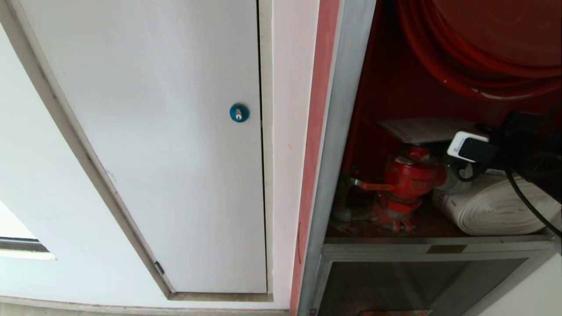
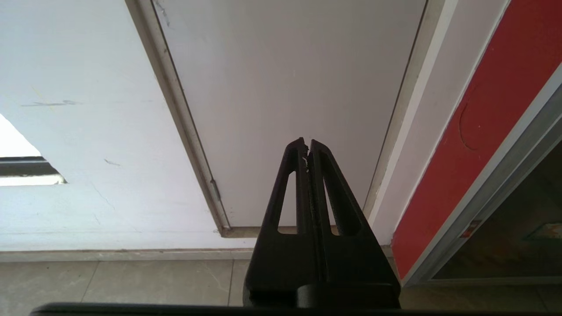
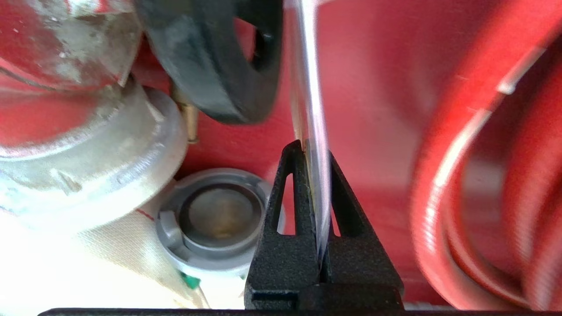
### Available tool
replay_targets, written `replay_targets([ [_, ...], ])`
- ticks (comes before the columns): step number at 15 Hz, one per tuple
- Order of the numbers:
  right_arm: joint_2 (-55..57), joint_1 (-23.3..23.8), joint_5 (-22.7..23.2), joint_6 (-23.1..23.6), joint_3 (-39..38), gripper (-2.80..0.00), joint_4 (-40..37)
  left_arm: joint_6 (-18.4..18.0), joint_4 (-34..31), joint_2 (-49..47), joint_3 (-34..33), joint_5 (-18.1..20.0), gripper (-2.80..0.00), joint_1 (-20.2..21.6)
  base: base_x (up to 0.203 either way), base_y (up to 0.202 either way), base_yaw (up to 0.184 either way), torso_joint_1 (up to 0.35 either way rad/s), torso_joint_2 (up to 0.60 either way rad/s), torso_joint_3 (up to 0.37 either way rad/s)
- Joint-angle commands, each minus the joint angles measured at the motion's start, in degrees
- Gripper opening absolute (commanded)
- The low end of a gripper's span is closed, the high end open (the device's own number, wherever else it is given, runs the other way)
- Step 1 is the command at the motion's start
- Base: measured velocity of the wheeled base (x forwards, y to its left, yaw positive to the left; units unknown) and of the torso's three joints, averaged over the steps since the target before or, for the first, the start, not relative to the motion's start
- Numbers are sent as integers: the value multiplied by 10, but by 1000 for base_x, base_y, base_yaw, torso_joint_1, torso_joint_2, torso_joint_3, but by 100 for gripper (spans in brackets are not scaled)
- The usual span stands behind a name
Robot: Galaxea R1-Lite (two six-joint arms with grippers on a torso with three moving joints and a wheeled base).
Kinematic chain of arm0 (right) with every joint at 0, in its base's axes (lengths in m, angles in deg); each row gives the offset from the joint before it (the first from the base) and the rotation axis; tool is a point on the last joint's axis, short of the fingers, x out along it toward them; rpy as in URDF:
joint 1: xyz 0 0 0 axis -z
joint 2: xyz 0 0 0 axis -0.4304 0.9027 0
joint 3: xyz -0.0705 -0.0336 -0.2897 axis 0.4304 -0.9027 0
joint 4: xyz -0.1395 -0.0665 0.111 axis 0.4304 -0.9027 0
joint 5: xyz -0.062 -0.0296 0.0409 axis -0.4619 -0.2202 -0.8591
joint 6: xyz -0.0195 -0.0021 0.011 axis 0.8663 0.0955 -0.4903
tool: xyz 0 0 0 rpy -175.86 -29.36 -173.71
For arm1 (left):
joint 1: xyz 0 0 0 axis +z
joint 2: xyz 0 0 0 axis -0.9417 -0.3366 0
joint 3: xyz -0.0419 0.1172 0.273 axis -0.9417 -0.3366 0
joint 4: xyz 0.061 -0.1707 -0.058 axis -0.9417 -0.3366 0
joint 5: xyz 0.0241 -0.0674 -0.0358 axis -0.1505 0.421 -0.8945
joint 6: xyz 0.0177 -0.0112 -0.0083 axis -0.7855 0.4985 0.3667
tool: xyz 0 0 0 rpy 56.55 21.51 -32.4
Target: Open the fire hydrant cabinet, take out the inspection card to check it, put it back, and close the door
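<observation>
One fire hydrant cabinet (image 1: 347, 131) stands open beside one white panel door (image 1: 167, 145) carrying one blue lock (image 1: 239, 113); the cabinet's opened upper door is out of view. Inside, counted from largest to smallest: one red hose reel (image 1: 483, 48) at the top, one rolled white hose (image 1: 496, 206) on the floor of the compartment, one red valve (image 1: 406, 184) just beside the roll, and one inspection card (image 1: 428, 128) lying roughly flat above the valve. The right gripper (image 3: 312, 153) is pinched closed on the near edge of the card, which in the right wrist view shows as a thin sheet running out from between the jaws. The left gripper (image 2: 307, 147) hangs outside the cabinet, pointing toward the white panel door, jaws pressed together on nothing. Risks, in my judgement, from gravest to least: the grip takes only a narrow margin of a thin, slick sheet, so a quick pull could let it slip and drop behind the valve or hose, where recovery would be awkward; the card could snag on the valve handwheel (image 3: 219, 57) close alongside it and bend or tear; the arm's cable (image 1: 522, 197), trailing over the white hose, could catch on the fittings during withdrawal
</observation>
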Motion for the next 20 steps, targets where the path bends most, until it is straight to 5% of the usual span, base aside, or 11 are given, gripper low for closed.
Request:
replay_targets([
  [1, -24, 0, 0, 5, -9, -280, 3, 0, 0, -1, 0, 0, -280, 0, 0, 0, 0, 0, 0, 0],
  [9, -120, 0, 9, -2, -59, -280, -12, 0, 0, -1, 0, 0, -280, 0, 0, 0, 0, 0, 0, 0],
  [15, -183, -5, 14, -59, -79, -280, -27, 0, 0, -1, 0, 0, -280, 0, 0, 0, 0, 0, 0, 0],
  [20, -319, -17, 15, -142, -78, -280, -188, 0, 0, -1, 0, 0, -280, 0, 0, 0, 0, 0, 0, 0],
])
